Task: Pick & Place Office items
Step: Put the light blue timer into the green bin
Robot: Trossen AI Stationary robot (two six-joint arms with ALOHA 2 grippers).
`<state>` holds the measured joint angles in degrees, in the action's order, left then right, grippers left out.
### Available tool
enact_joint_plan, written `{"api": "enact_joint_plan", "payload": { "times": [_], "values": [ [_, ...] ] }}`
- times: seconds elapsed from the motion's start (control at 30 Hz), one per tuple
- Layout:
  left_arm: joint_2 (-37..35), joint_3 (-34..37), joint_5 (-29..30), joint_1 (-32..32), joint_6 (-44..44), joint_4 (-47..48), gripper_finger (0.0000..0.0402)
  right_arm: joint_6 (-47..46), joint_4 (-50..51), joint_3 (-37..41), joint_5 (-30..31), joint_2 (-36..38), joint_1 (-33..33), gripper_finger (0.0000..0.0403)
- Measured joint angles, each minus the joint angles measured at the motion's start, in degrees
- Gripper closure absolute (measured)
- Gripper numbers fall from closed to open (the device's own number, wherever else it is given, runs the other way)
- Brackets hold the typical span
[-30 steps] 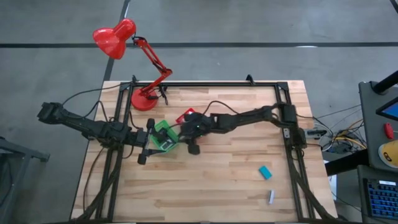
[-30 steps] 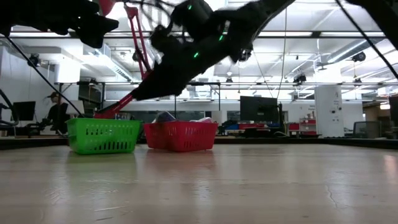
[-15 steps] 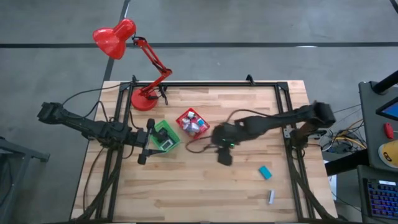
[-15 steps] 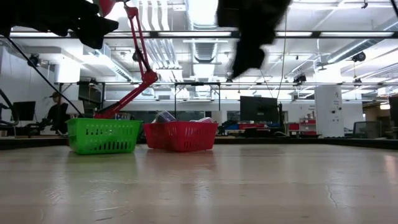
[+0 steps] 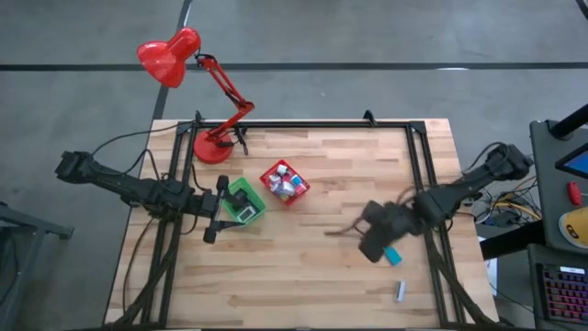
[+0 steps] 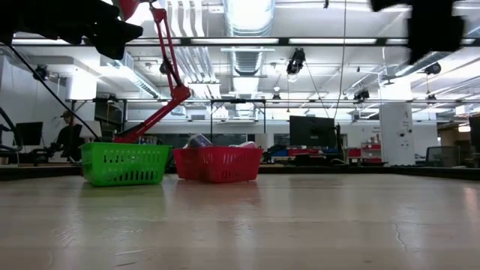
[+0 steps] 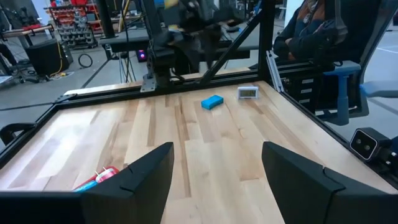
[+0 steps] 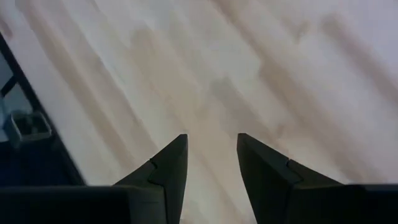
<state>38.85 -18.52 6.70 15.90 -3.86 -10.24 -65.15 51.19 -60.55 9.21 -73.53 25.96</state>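
**Right tool over the teal block**

The right tool [image 5: 372,246] hangs above the pale plank tabletop [image 5: 312,285], fingers a narrow gap apart and empty. The flat teal block [image 5: 392,255] lies just beside it; a small grey-white stick [image 5: 401,291] rests nearer the tabletop's edge. The left tool [image 5: 217,221], fingers wide apart, hovers at the slatted green plastic bin [image 5: 243,200], beside the red bin [image 5: 284,181] of small items.

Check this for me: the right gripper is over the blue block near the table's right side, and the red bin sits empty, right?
Not quite. The high view shows the red bin already holds several small items. The rest stands: the right gripper is over the table's right side, by the blue block.
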Motion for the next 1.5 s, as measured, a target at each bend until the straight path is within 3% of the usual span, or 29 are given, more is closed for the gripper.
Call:
{"api": "enact_joint_plan", "payload": {
  "times": [0.27, 0.57, 1.07, 1.5],
  "values": [
    [0.0, 0.0, -0.02, 0.0, -0.01, 0.02, 0.0152, -24.41, 2.24, 5.92, -0.17, 1.04, 11.22, 0.026],
    [0.02, 0.0, -0.02, 0.0, -0.02, 0.0, 0.0152, -40.62, 9.27, 7.58, -0.2, -1.68, 18.35, 0.0231],
    [0.02, 0.0, -0.02, 0.02, -0.01, 0.01, 0.0152, -39.73, 9.44, 7.47, -5.76, -16.44, 19.56, 0.0152],
    [0.02, 0.0, -0.02, 0.02, -0.02, 0.02, 0.0152, -37.41, 6.75, 8.84, -6.2, -17.39, 19.56, 0.0156]
  ]
}}
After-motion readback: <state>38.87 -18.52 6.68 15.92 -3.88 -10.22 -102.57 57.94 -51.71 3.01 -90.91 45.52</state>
